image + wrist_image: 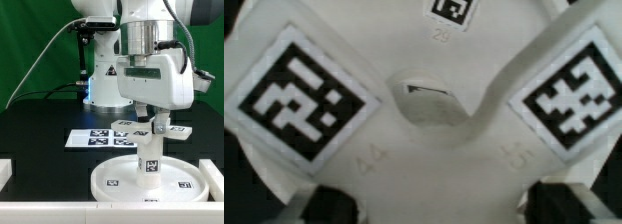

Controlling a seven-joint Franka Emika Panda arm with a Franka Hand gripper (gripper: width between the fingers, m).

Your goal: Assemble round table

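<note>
The large round rimmed disc (120,180) lies flat at the front of the black table. The short thick leg (150,158), with tags on its side, stands upright at the disc's middle. The flat cross-shaped base (178,128) sits level on top of the leg. My gripper (153,118) comes straight down onto it. In the wrist view the base (420,120) fills the picture, with an open notch (423,95) between two tagged arms. My gripper (445,205) is shut on the centre of the base, with a dark finger (331,205) on each side.
The marker board (95,138) lies flat on the table behind the disc, toward the exterior view's left. The white robot base (105,80) stands at the back. White raised borders (8,172) edge the table at both sides and the front.
</note>
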